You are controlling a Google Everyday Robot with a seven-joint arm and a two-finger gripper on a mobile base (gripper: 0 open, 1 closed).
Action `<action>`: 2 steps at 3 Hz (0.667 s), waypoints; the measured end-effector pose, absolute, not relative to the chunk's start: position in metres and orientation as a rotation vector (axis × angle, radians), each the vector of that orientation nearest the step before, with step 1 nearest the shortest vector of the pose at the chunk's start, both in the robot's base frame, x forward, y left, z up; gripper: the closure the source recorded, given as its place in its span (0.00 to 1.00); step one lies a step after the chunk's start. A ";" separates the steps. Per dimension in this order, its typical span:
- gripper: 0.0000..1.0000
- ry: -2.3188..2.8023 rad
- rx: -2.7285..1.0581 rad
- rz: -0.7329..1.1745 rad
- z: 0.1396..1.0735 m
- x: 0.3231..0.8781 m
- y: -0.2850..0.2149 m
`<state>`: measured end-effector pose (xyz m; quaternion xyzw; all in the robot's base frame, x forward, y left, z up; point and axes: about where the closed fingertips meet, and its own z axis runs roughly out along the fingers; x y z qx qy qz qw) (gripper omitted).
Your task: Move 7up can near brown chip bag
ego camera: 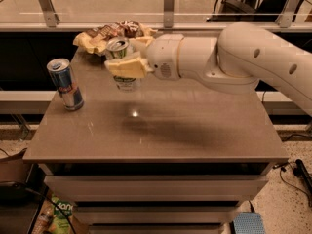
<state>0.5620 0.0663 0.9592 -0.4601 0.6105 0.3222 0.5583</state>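
The 7up can (120,50), white with green markings and a silver top, is held off the table in my gripper (127,57). The pale fingers (127,67) are shut around its middle. The can hangs tilted just in front of the brown chip bag (105,33), a wrinkly foil bag lying at the table's far left edge. My arm partly hides the bag's right end. The white arm reaches in from the right.
A taller slim blue and silver can (66,84) stands near the left edge of the grey table (161,130). A glass railing with metal posts (168,4) runs behind the table. Shelves lie below the tabletop.
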 end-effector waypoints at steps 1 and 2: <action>1.00 1.413 -1.051 0.706 0.967 0.597 0.062; 1.00 1.363 -1.007 0.676 0.971 0.635 0.059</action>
